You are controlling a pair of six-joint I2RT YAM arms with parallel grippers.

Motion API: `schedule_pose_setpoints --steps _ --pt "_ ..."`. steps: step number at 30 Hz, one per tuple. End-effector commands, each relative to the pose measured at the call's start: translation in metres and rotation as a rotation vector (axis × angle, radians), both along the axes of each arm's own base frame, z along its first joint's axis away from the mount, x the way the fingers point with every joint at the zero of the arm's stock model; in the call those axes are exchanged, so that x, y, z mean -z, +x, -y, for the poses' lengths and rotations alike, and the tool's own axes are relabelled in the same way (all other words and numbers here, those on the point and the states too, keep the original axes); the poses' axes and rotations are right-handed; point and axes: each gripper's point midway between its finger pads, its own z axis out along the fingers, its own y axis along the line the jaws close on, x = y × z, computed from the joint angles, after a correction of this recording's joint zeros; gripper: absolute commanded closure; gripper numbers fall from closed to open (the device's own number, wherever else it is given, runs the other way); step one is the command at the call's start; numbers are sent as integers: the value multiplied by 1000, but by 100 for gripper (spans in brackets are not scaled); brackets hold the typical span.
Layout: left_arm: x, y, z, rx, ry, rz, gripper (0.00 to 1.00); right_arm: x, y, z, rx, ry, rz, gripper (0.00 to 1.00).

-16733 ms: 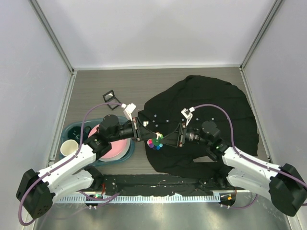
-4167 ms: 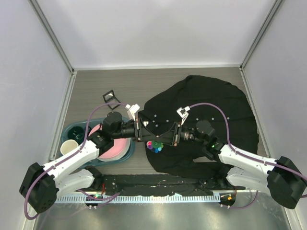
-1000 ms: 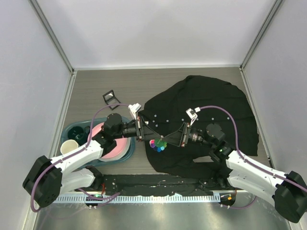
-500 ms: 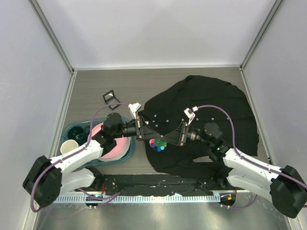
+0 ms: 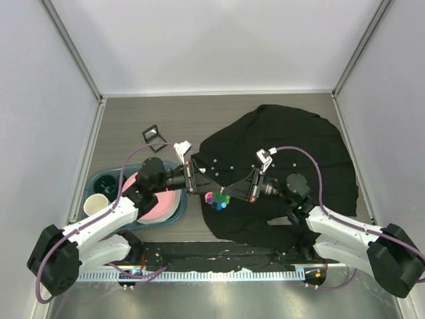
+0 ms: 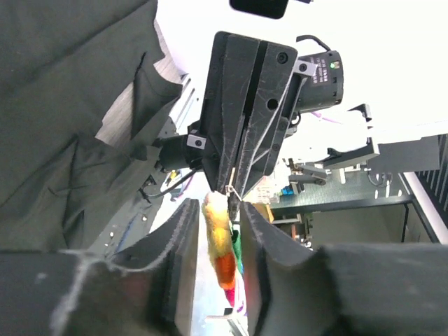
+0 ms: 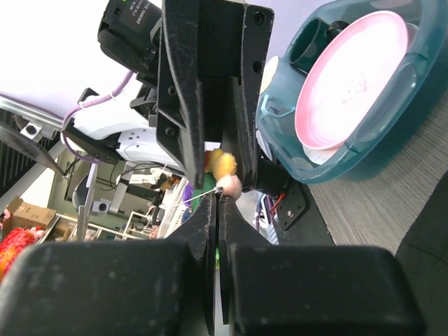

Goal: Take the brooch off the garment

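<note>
The brooch [image 5: 216, 198] sits a little below the middle of the top view, at the left edge of the black garment [image 5: 285, 139] spread over the right half of the table [image 5: 133, 119]. The two tools meet over it, tip to tip.

The left tool [image 5: 207, 193] has its jaws partly apart. In its wrist view they [image 6: 218, 210] stand on either side of the yellow, orange and red petals [image 6: 220, 241]. Whether the pads press on the petals cannot be told.

The right tool [image 5: 226, 196] is closed tight. In its own wrist view the tips [image 7: 215, 199] come together on a thin pin wire at the brooch's pale end [image 7: 229, 184]. The left tool [image 7: 213, 168] is right behind it.

Whether the brooch is still fastened to the cloth cannot be told. A teal tub [image 5: 109, 179] with a pink plate [image 5: 159, 203] lies in the lower left of the top view.
</note>
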Motion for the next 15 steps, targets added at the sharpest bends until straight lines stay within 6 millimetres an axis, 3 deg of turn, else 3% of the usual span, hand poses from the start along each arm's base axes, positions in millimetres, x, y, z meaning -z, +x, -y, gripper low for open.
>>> schedule_pose_setpoints --steps 1,7,15 --pt "-32 1 -6 -35 -48 88 62 -21 -8 0 -27 73 55 99" --pt "-13 1 -17 -57 46 91 56 -17 -2 -1 -2 24 54 99" --pt "-12 -7 -20 -26 66 123 65 -10 9 0 55 -34 24 99"
